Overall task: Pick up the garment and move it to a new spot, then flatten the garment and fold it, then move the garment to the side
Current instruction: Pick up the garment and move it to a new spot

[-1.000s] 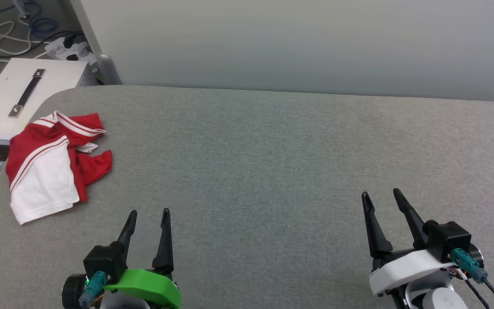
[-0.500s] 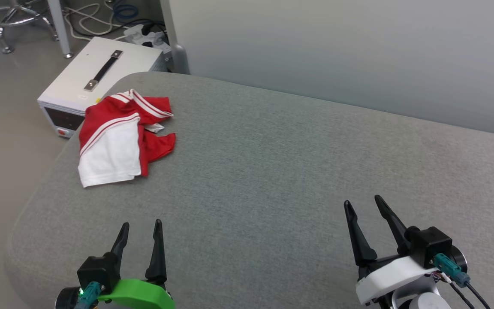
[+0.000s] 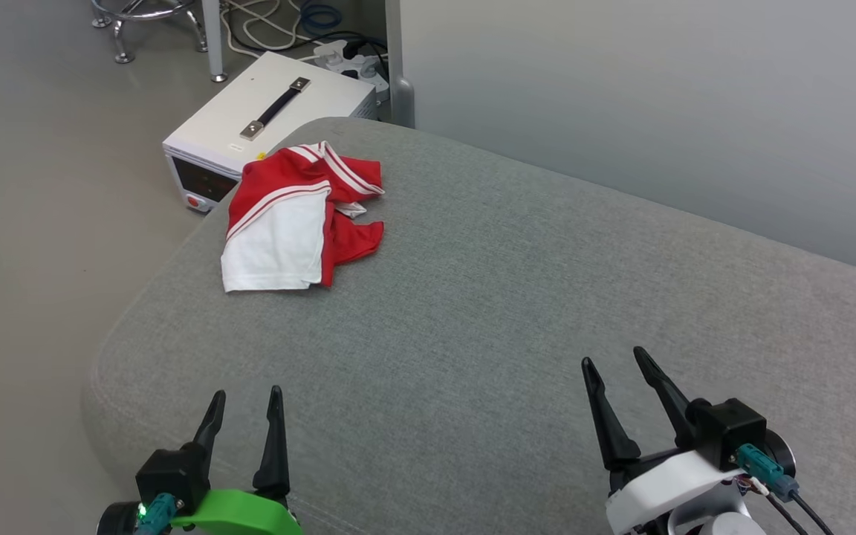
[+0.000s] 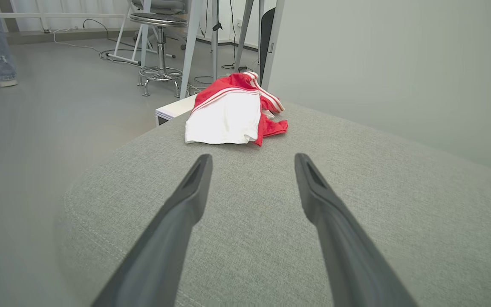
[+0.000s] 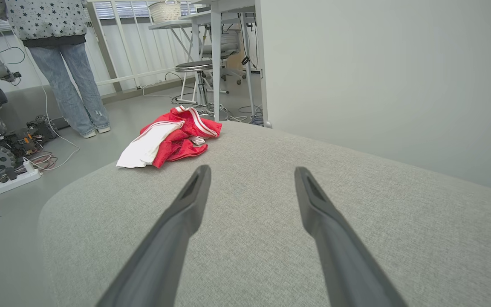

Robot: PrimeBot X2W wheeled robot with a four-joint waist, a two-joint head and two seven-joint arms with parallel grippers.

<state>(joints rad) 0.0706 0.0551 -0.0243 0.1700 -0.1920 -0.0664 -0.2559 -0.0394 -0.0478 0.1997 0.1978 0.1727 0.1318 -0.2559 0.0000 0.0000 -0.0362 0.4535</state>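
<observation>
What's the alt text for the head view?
Crumpled red-and-white garment lies near the far left corner of a grey cushioned surface. The open left hand and open right hand sit empty at the bottom edge, well short of it.

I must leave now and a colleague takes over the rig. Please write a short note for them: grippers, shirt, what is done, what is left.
Grippers: the left gripper and the right gripper are both open and empty, over the near side of the cushion.
Shirt: crumpled at the cushion's far left corner, apart from both grippers.
Done: nothing yet.
Left: pick up, move, flatten, fold, set aside.
</observation>
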